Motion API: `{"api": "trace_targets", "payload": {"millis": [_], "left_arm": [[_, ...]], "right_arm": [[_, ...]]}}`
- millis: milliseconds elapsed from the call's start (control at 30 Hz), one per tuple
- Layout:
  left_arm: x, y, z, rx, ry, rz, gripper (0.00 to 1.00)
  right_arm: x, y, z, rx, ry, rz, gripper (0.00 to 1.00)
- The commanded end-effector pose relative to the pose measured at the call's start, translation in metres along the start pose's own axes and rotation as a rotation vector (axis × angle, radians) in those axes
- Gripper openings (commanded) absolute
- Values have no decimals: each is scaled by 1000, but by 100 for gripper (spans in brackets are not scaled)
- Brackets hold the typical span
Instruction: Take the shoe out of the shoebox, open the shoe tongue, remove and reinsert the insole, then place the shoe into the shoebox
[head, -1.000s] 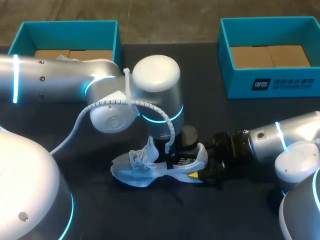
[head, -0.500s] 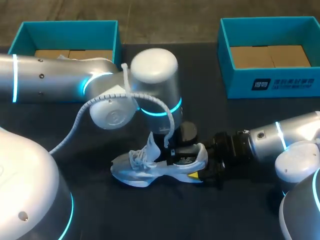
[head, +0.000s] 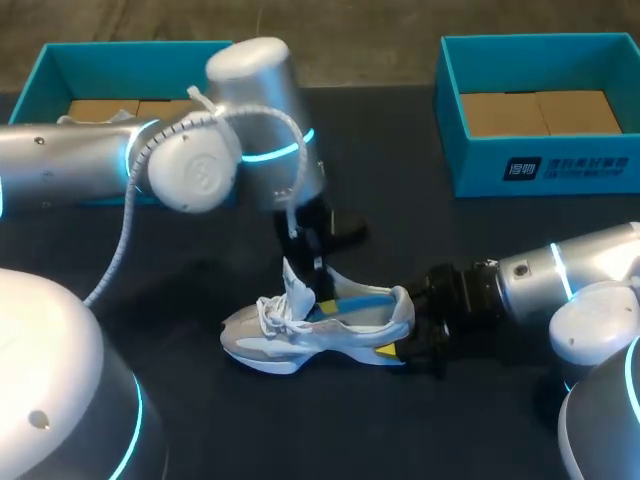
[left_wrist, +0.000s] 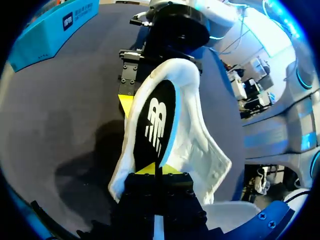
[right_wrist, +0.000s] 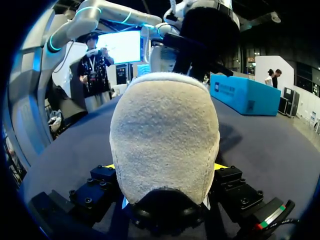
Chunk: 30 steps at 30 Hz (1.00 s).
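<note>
The left gripper (left_wrist: 159, 169) is pinching one edge of the black insole (left_wrist: 159, 120). Its yellow tips are pressed together on that edge with only a thin bite. The right gripper (right_wrist: 165, 167) is clamping the heel of the white sneaker (head: 300, 340) from both sides, with one yellow tip on each flank. The sneaker is lying on its sole on the dark table (head: 480, 260), low in the centre of the head view, with its toe pointing to the frame's left. The insole is angling up out of the sneaker's opening, and its far end is probably still sitting inside the heel collar.

The main risk is that shallow bite: if the insole is dragging on the lining, it could slip free and drop back crooked. A harder pull could instead tug the whole sneaker and twist the heel out of the right gripper. The raised tongue (head: 298, 290) and the loose laces (head: 272, 312) are standing just beside the left fingers. They could snag, or the tongue could flop back over the opening and block reinsertion.

One teal shoebox half (head: 140, 46) is sitting at the upper left of the frame and the other teal half (head: 480, 170) at the upper right. Both are well apart from the sneaker. The left arm's wrist is hanging between the sneaker and the upper-left half.
</note>
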<state>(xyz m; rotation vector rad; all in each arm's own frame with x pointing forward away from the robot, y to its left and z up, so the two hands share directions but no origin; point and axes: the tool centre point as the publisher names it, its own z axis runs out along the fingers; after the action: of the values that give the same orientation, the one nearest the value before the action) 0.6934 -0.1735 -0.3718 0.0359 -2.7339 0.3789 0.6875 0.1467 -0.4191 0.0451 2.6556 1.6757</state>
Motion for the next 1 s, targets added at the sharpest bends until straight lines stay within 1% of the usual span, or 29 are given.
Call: {"api": "trace_targets", "payload": {"millis": [33,233,333,533,600,633,700,867,900,933,967,1000], "left_arm": [[1,8,-5,28,50,25,0],[15,7,-10,50,110,85,0],[21,3,-14,66,116,100,0],[29,-4,-19,106,75,104,0],[30,-8,-20,122,32,91,0],[30,-10,-20,130,31,87,0],[29,-13,-20,135,-9,71,0],[24,-18,-19,150,-34,33,0],[24,-18,-19,154,-41,29,4],[24,-19,-19,155,-43,27,15],[24,-19,-19,154,-48,26,28],[24,-19,-19,156,-52,25,36]], "right_arm": [[1,-1,3,5,-1,0,0],[1,-1,3,5,-1,0,0],[1,-1,3,5,-1,0,0],[1,-1,3,5,-1,0,0],[1,-1,3,5,-1,0,0],[1,-1,3,5,-1,0,0],[1,-1,3,5,-1,0,0],[1,-1,3,5,-1,0,0],[1,-1,3,5,-1,0,0],[1,-1,3,5,-1,0,0],[1,-1,3,5,-1,0,0],[1,-1,3,5,-1,0,0]]}}
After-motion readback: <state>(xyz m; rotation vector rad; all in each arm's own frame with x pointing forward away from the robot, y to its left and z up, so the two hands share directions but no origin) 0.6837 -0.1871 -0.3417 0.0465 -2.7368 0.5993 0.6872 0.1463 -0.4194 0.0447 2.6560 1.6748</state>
